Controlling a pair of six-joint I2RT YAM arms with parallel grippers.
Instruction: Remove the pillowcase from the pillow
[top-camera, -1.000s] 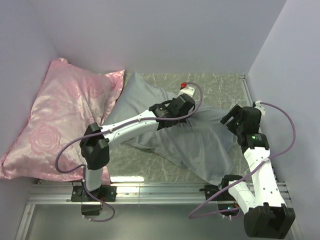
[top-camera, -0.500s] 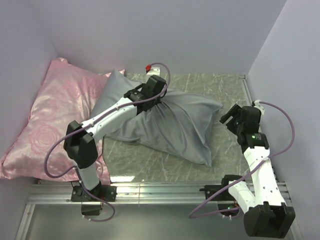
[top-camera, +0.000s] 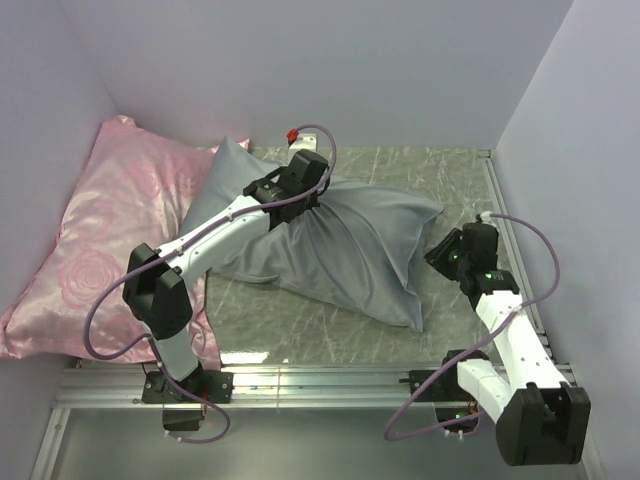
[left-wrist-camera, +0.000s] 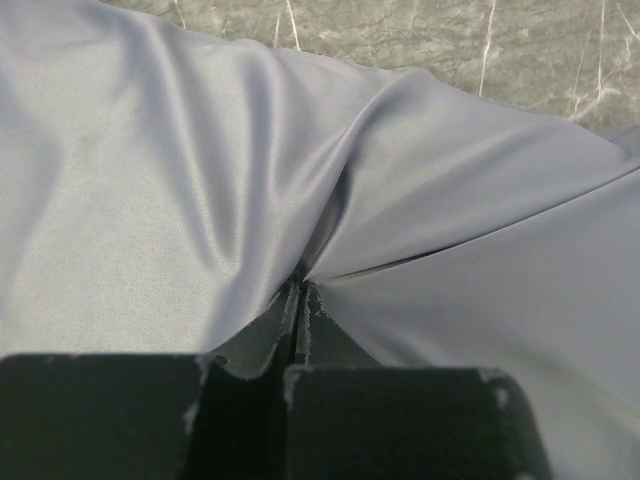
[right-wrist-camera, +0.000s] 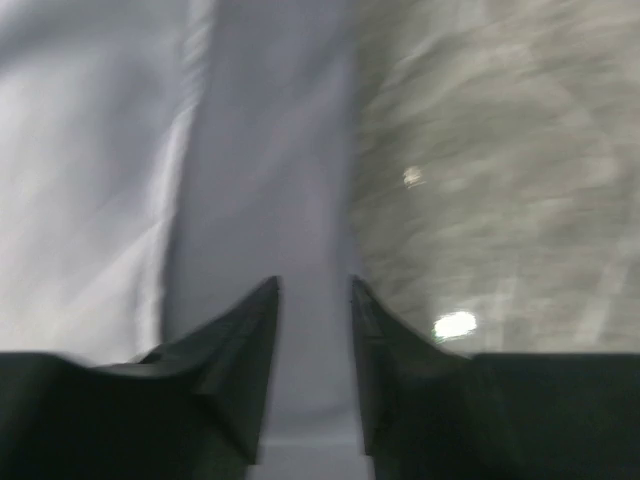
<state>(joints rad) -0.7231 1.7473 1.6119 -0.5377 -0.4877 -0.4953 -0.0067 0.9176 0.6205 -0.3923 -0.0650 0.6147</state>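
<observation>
- Your pillowcase (top-camera: 350, 250) lies across the middle of the marbled worktop (top-camera: 450, 170). It is shiny grey-blue satin, empty and limp, with soft wrinkles.
- Its far-left corner stands up in a point and touches the pink rose-patterned pillow (top-camera: 90, 240). Its near corner tapers toward the front edge.
- Your left end effector (top-camera: 288, 198) sits on the upper part of the cover, fingers pressed together on a pinch of satin. In the left wrist view, deep creases fan out from that pinch.
- Your right end effector (top-camera: 437, 252) is just beside the cover's right-hand corner, fingers apart and gripping nothing.
- The right wrist view is blurred. It shows a strip of grey fabric under the gap and bare worktop to the right.
</observation>
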